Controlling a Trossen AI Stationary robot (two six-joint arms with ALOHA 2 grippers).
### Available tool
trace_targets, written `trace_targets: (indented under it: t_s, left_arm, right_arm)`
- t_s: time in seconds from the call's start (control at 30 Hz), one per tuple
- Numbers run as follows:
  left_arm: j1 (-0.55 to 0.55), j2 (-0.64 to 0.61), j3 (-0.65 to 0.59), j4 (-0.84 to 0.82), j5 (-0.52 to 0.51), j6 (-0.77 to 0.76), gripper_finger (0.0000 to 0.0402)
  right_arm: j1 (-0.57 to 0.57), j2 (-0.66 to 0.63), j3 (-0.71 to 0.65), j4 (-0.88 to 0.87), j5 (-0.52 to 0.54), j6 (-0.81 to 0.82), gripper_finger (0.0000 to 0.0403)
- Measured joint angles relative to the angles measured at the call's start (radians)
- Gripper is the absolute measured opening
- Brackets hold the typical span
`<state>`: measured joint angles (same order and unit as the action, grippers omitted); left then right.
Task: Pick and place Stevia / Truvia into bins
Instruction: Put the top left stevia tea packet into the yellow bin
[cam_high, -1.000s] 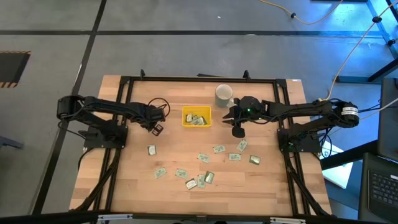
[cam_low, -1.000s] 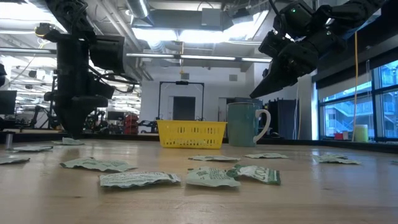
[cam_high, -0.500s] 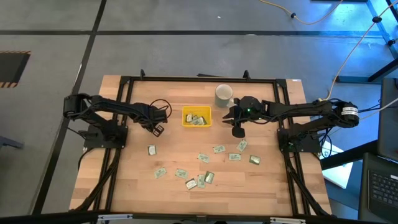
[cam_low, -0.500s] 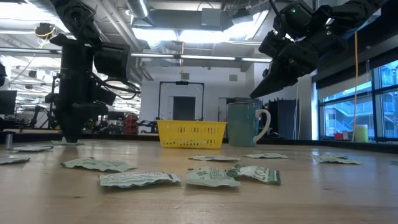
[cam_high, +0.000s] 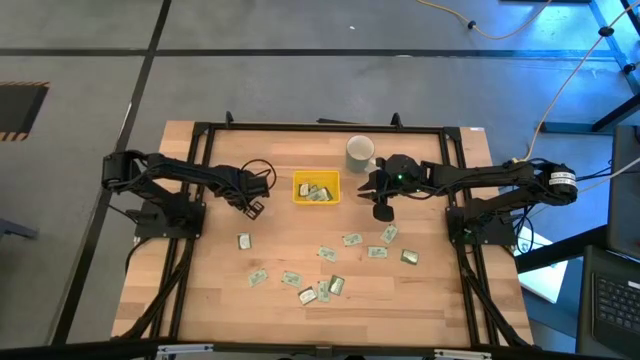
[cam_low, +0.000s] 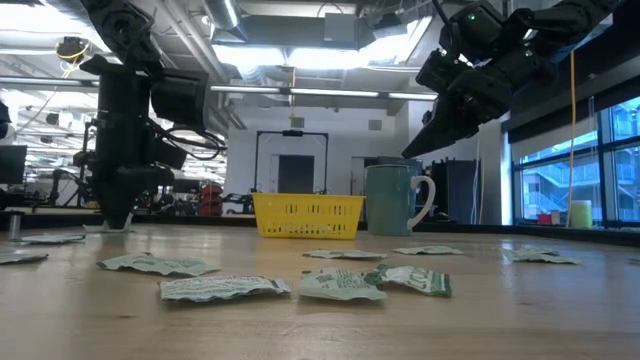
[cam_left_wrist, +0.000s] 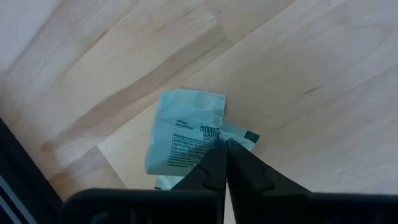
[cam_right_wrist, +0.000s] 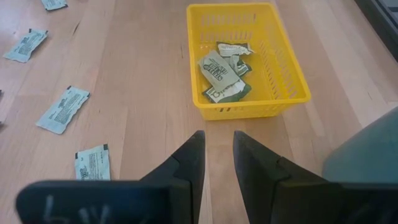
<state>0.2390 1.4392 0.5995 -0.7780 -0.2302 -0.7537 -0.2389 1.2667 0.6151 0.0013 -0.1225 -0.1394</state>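
Several pale green and white Stevia sachets (cam_high: 325, 268) lie flat and scattered on the near half of the wooden table. A few more lie inside the yellow tray (cam_high: 316, 188), which stands near the table's middle. My left gripper (cam_high: 252, 208) is down at the table, left of the tray, shut on one sachet (cam_left_wrist: 186, 130). My right gripper (cam_high: 383, 213) hangs open above the table, just right of the tray (cam_right_wrist: 249, 56), and holds nothing. My left gripper (cam_left_wrist: 225, 146) comes from above, pointing down, and pinches the sachet between its two shut fingers near one long edge (cam_left_wrist: 208, 138). The paper is crumpled up at the fingertips. The rest of the sachet lies flat on the table (cam_low: 108, 228).
A grey-green mug (cam_high: 359, 153) stands just beyond the tray's right corner, close to my right arm. A dark cable loops in the air by my left wrist (cam_high: 255, 170). A black frame rail (cam_high: 320, 127) borders the far edge. Bare wood lies between the tray and the sachets.
My left arm has come down a little and settled over the sachet at the table; it has held still for the last half second. My right arm has kept still.
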Motion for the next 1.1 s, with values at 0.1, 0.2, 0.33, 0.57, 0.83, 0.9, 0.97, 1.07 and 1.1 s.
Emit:
trace_targets:
  t_s: [0.1,0.2,0.33,0.57,0.83,0.9,0.97,1.07,1.1]
  left_arm:
    - [0.000,0.001,0.000,0.000,-0.003,0.025,0.0002]
    - [0.001,-0.001,0.004,-0.004,-0.007,0.059,0.0003]
    - [-0.002,-0.005,0.037,-0.011,-0.002,0.105,0.0002]
    - [-0.003,-0.007,0.078,0.000,0.008,0.158,0.0002]
    - [-0.003,-0.010,0.080,0.017,0.004,0.180,0.0002]
    - [-0.003,-0.010,0.080,0.063,0.014,0.206,0.0002]
    - [-0.003,-0.010,0.081,0.135,0.025,0.247,0.0002]
    - [-0.003,-0.011,0.082,0.251,0.012,0.331,0.0002]
    - [-0.003,-0.011,0.086,0.284,0.000,0.360,0.0002]
  right_arm:
    - [0.000,0.000,0.000,0.000,0.000,0.000,0.0087]
    - [0.000,0.000,0.000,0.000,0.000,0.000,0.0087]
    - [0.000,0.000,0.000,0.000,0.000,0.000,0.0087]
    - [0.000,0.000,0.000,0.000,0.000,0.000,0.0087]
    - [0.000,0.000,0.000,0.000,0.000,0.000,0.0087]
    - [0.000,0.000,0.000,0.000,0.000,0.000,0.0087]
    - [0.000,0.000,0.000,0.000,0.000,0.000,0.0087]
    - [0.000,0.000,0.000,0.000,0.000,0.000,0.0087]
    - [0.000,0.000,0.000,0.000,0.000,0.000,0.0087]
